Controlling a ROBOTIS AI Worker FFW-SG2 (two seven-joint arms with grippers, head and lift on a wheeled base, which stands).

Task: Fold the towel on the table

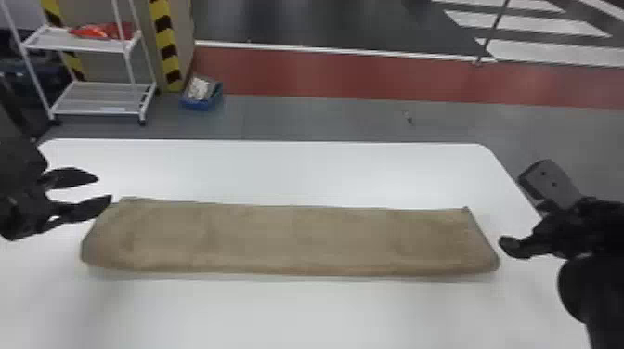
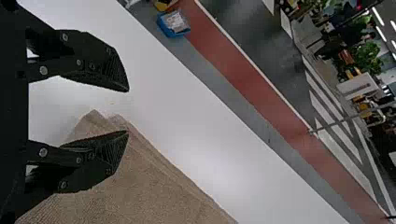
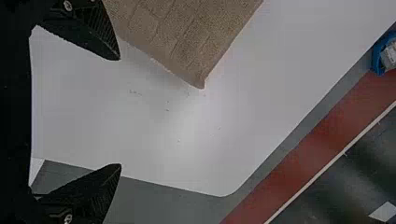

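Observation:
A brown towel [image 1: 297, 239] lies across the table as a long, narrow folded strip. At its left end stands my left gripper [image 1: 105, 188], open, with one finger close to the towel's far left corner. In the left wrist view the left gripper [image 2: 128, 111] is open, one finger over the towel [image 2: 154, 186]. Beyond the towel's right end is my right gripper [image 1: 513, 213], its fingers apart. The right wrist view has the right gripper [image 3: 120, 112] open with nothing between its fingers, near a corner of the towel [image 3: 187, 42].
The white table [image 1: 278, 171] has its far edge beyond the towel and a rounded far right corner. On the floor behind are a white wheeled rack [image 1: 97, 111] at the left and a blue bin [image 1: 200, 103] beside a striped post.

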